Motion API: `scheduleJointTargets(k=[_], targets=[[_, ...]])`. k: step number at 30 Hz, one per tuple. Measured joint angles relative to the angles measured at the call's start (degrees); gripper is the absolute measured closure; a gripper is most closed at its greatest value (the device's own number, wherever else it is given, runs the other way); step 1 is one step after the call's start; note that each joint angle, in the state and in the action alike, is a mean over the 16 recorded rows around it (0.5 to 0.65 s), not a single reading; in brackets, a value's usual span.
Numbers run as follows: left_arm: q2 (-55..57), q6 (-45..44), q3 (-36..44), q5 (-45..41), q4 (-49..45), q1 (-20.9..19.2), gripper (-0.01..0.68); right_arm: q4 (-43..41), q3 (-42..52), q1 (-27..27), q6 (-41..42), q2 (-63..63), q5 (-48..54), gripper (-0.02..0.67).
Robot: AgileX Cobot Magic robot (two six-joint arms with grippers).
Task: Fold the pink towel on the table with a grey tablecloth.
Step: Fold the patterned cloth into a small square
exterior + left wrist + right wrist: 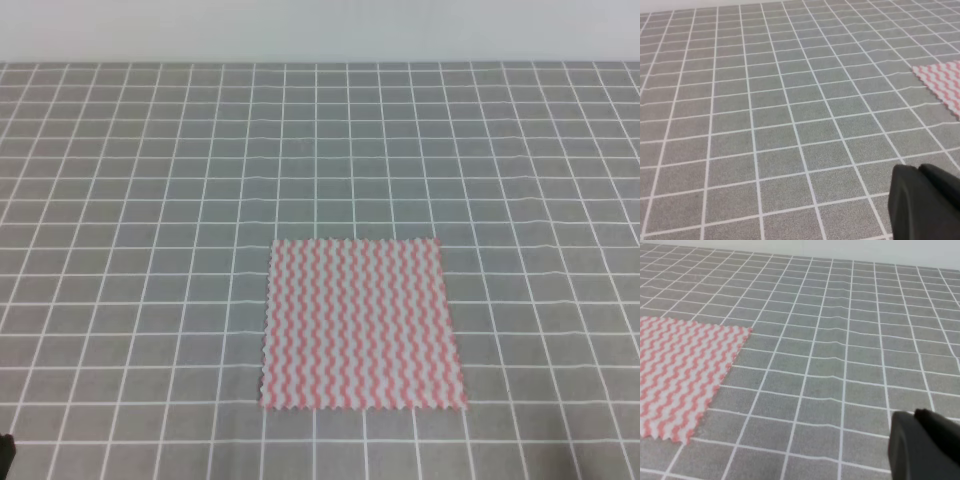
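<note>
The pink towel [362, 325] lies flat and unfolded on the table with a grey tablecloth [150, 150], a little below the middle of the exterior view. No gripper touches it. In the left wrist view only a corner of the towel [945, 82] shows at the right edge, far from the dark left gripper [922, 200] at the bottom right. In the right wrist view the towel [680, 375] spreads at the left, and the dark right gripper [922, 442] sits at the bottom right, apart from it. Each gripper shows as one dark mass, so its jaws cannot be read.
A white wall runs behind the table's far edge [320, 62]. A small dark sliver [5, 455] pokes in at the bottom left corner of the exterior view. The tablecloth [840, 355] has slight wrinkles to the right of the towel.
</note>
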State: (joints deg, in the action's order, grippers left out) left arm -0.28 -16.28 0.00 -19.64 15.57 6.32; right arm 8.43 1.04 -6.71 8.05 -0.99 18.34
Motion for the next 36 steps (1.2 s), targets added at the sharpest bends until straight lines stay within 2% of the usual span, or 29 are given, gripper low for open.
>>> scheduleJointTargets(k=[31, 36], targets=[[-0.10, 0.03, 0.02, 0.23, 0.25, -0.01, 0.677, 0.15, 0.16, -0.01, 0.01, -0.12, -0.92, 0.665], [-0.09, 0.19, 0.01, 0.81, 2.96, -0.01, 0.676, 4.12, 0.16, -0.01, 0.01, -0.19, -4.32, 0.665]])
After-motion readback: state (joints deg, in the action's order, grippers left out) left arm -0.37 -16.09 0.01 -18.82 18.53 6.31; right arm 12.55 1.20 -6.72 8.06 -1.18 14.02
